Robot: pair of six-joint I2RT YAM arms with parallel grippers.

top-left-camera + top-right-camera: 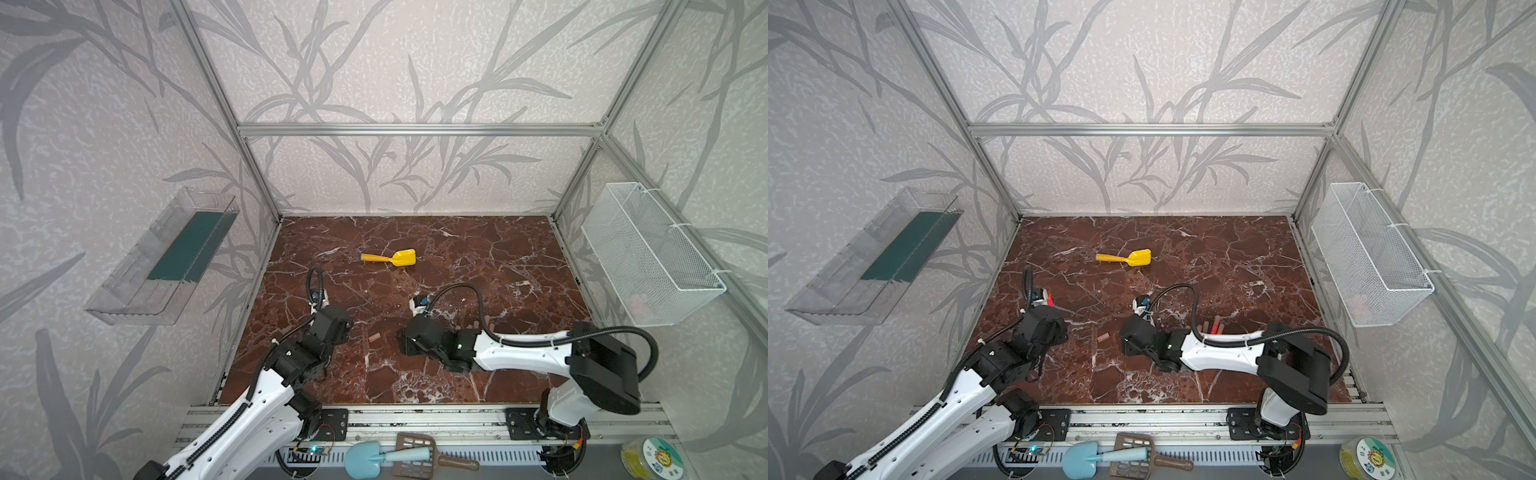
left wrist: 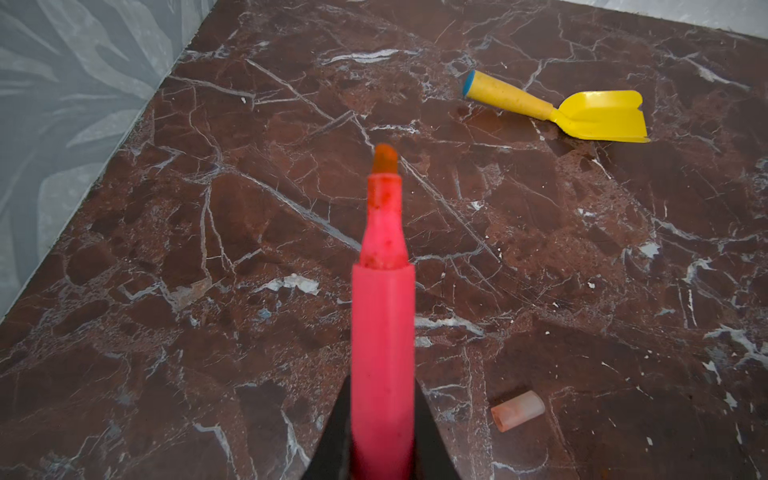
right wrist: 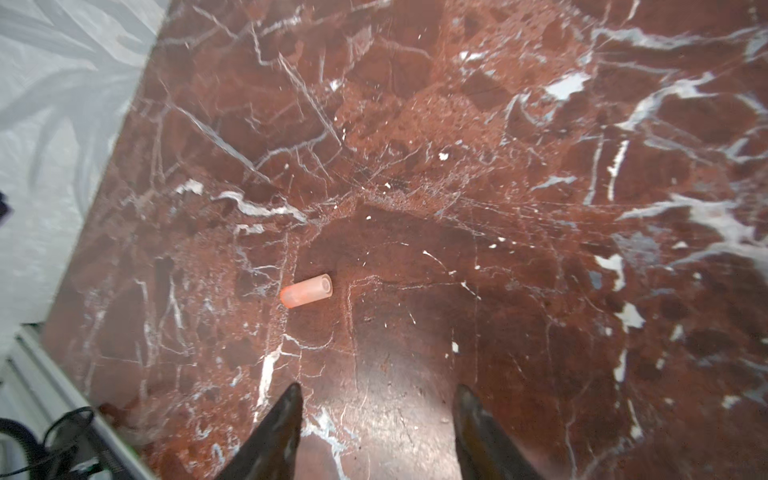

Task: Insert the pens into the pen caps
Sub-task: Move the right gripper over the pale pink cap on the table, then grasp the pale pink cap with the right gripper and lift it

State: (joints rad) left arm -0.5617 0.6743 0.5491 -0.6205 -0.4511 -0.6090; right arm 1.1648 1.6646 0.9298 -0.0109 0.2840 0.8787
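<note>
- Pink-red plastic marker pen [image 2: 383, 332], uncapped, was pinched at the barrel by the left gripper [image 2: 381, 388], its black fingers pressed against both sides. The orange-stained felt tip pointed straight out ahead of the gripper, off the table.
- Brown-red marble-patterned tabletop [image 1: 478, 257] carried a yellow toy shovel [image 1: 390, 258] toward the far side, well apart from both arms and no part of the job.
- One short translucent pinkish pen cap [image 1: 375, 338] lay on its side on the tabletop between the two arms in both top views, touching nothing. Its long axis ran roughly across the table, from one arm toward the other. In the left wrist view the cap [image 2: 518, 410] sat beside the held pen, not in line with its tip.
- Right gripper [image 3: 379, 390] was spread and empty, low over the table. The cap [image 3: 306, 290] lay ahead of its fingertips but off their centre line, outside the gap. The open mouth showed at the end nearer that line.
- Further pens [image 1: 1216, 325], orange and pink-red, showed in a top view behind the right forearm; their number could not be told.
- Judgement: the free right gripper was the one to take the cap. It would need to shift sideways until the cap lay between the fingers, then close across the short width, leaving the mouth clear for the tip.
</note>
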